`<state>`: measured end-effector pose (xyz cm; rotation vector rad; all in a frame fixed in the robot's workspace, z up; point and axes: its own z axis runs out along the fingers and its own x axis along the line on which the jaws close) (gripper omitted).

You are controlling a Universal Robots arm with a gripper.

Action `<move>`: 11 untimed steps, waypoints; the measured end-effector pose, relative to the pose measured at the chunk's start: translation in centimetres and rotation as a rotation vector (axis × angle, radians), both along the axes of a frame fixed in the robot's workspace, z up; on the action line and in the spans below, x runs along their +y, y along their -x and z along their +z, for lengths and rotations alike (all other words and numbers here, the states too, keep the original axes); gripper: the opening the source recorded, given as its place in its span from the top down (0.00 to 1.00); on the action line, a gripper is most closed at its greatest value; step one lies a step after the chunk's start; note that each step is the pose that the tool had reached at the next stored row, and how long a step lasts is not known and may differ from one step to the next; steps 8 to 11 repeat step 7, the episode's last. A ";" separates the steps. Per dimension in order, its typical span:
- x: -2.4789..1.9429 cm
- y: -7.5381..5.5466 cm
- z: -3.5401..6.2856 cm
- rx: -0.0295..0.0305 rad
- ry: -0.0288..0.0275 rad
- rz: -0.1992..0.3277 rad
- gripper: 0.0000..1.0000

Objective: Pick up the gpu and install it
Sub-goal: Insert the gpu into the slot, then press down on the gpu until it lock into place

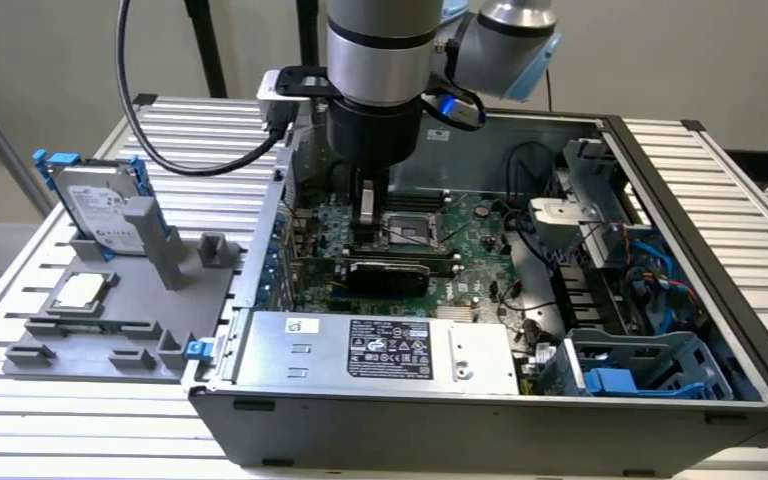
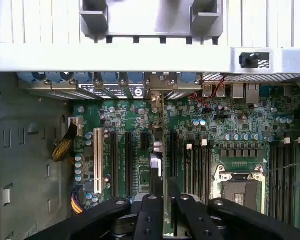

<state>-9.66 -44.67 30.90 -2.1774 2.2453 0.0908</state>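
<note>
My gripper [image 1: 368, 212] reaches down into the open computer case [image 1: 678, 200], over the green motherboard [image 1: 471, 225]. It is shut on the gpu [image 1: 367, 200], a thin card held upright on its edge. In the wrist view the gpu [image 2: 158, 165] shows edge-on between the black fingers [image 2: 149, 215], with the gripper [image 2: 163, 202] closed around it. The card hangs over the row of long expansion slots [image 2: 127, 160], just beside the memory slots [image 2: 200, 170]. I cannot tell whether its lower edge touches a slot.
A silver hard drive with blue rails [image 1: 97, 205] and a small square CPU chip [image 1: 80, 290] rest in the grey fixture [image 1: 117, 345] at the exterior view's left. The power supply [image 1: 377, 345], CPU socket [image 2: 240, 185], cables [image 1: 544, 235] and blue drive cage [image 1: 631, 370] crowd the case.
</note>
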 end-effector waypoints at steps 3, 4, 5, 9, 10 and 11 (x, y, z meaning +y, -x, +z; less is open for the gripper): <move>0.00 0.0 0.00 -0.0001 -0.0003 0.000 1.00; 0.00 0.0 0.01 0.0001 -0.0001 0.000 1.00; 0.00 0.0 0.01 0.0000 -0.0002 0.000 1.00; 0.00 0.0 0.01 0.0000 -0.0002 0.000 1.00; 0.00 0.0 0.01 0.0000 -0.0002 0.000 1.00; 0.00 0.0 0.01 0.0000 -0.0002 0.000 1.00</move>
